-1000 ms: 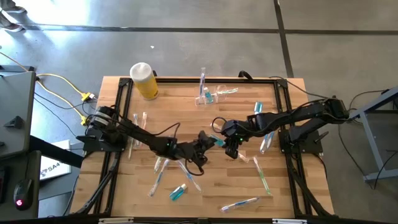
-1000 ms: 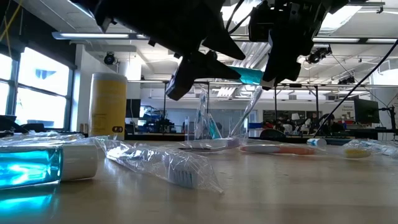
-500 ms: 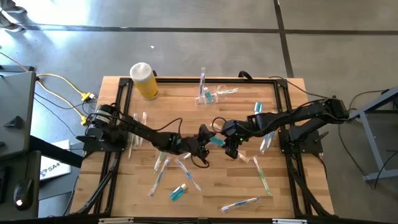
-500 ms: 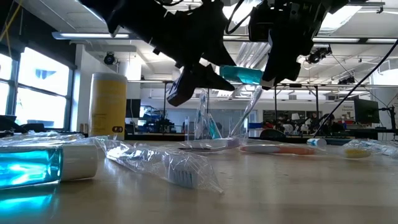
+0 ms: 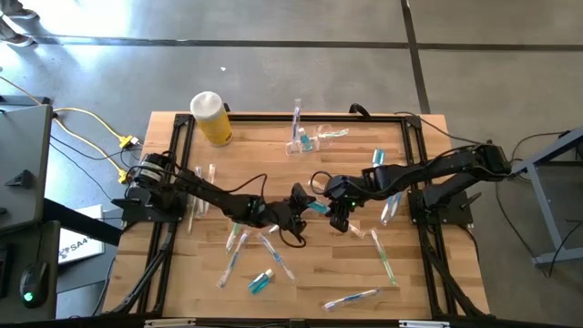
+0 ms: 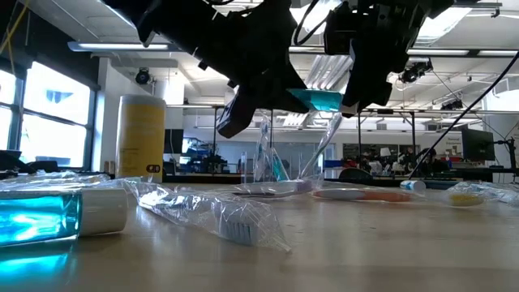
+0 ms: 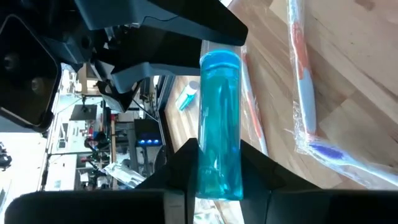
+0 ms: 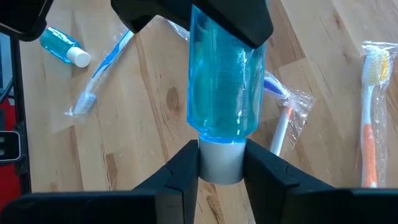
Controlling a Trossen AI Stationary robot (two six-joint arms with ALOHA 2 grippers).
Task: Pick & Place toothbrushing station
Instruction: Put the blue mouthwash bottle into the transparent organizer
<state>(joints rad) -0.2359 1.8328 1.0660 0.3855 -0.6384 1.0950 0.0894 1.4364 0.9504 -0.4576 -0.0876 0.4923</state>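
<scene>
A small teal tube with a white cap point(image 5: 316, 206) hangs above the middle of the table, between my two grippers. My left gripper point(image 5: 301, 202) is shut on its teal end and my right gripper point(image 5: 329, 209) on its capped end. The tube also shows in the low view point(image 6: 317, 99), clear of the table. The clear cup point(image 5: 300, 142) stands near the far edge with toothbrushes in it. Wrapped toothbrushes point(image 5: 235, 246) and another teal tube point(image 5: 260, 281) lie on the wood. My left gripper pinches the tube's teal bottom end point(image 7: 217, 177) between its two fingers, coming roughly level from the table's left, along the tube. The tube is lifted clear and lies about level. My right gripper pinches the white cap point(image 8: 221, 163) between its two fingers, coming from the table's right, along the tube.
A yellow cylinder with a white top point(image 5: 211, 118) stands at the far left corner. More wrapped toothbrushes lie at the right point(image 5: 383, 256) and near the front edge point(image 5: 351, 298). Another tube point(image 5: 379, 158) lies at the far right. Dark frame rails point(image 5: 173, 182) line the table's sides.
My left gripper has carried the teal tube a little toward the far edge, bringing it closer to level with its cap at my right gripper. My right gripper has kept its place.
</scene>
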